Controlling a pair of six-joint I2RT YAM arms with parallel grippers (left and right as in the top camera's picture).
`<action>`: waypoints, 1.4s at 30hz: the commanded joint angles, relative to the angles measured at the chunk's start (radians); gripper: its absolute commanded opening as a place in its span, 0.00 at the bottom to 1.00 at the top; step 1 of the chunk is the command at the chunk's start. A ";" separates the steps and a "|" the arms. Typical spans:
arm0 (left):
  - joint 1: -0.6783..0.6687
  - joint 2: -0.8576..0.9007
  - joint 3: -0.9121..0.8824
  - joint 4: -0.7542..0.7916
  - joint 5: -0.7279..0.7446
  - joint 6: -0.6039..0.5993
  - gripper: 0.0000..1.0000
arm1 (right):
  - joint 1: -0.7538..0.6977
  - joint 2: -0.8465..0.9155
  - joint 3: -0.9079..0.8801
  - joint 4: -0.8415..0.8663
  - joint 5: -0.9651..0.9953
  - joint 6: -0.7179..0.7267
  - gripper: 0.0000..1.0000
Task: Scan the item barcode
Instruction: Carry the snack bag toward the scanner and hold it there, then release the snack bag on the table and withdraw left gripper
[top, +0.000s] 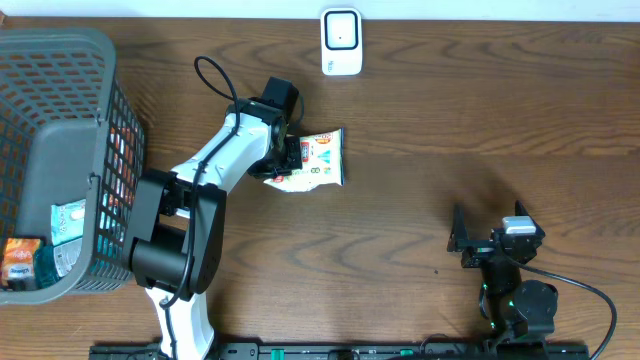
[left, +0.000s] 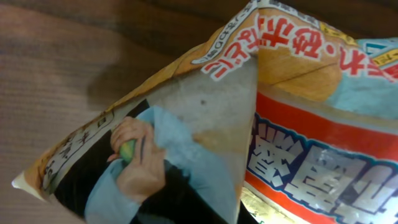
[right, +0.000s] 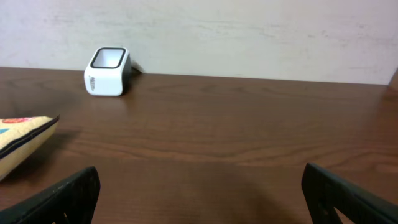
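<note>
The item, a colourful printed snack packet (top: 320, 160), is near the middle of the table. My left gripper (top: 289, 155) is shut on the packet's left edge. In the left wrist view the packet (left: 280, 124) fills the frame and hides my fingers. I cannot tell whether it rests on the wood or hangs just above it. The white barcode scanner (top: 341, 42) stands at the far edge, beyond the packet. My right gripper (top: 462, 242) sits at the front right, open with nothing between its fingers (right: 202, 199). From there I see the scanner (right: 107, 71) and the packet's end (right: 25, 137).
A grey plastic basket (top: 70, 45) with several more packaged items fills the left end of the table. A pale wall runs behind the scanner. Bare brown wood lies between the packet and my right gripper.
</note>
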 joint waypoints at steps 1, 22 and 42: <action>0.001 0.052 0.005 0.016 -0.011 0.009 0.07 | 0.004 0.000 -0.001 -0.003 0.008 0.003 0.99; 0.001 0.069 0.004 0.023 -0.088 -0.003 0.79 | 0.004 0.000 -0.001 -0.003 0.008 0.003 0.99; 0.003 -0.470 0.194 -0.005 -0.135 0.090 0.98 | 0.004 0.000 -0.001 -0.003 0.008 0.003 0.99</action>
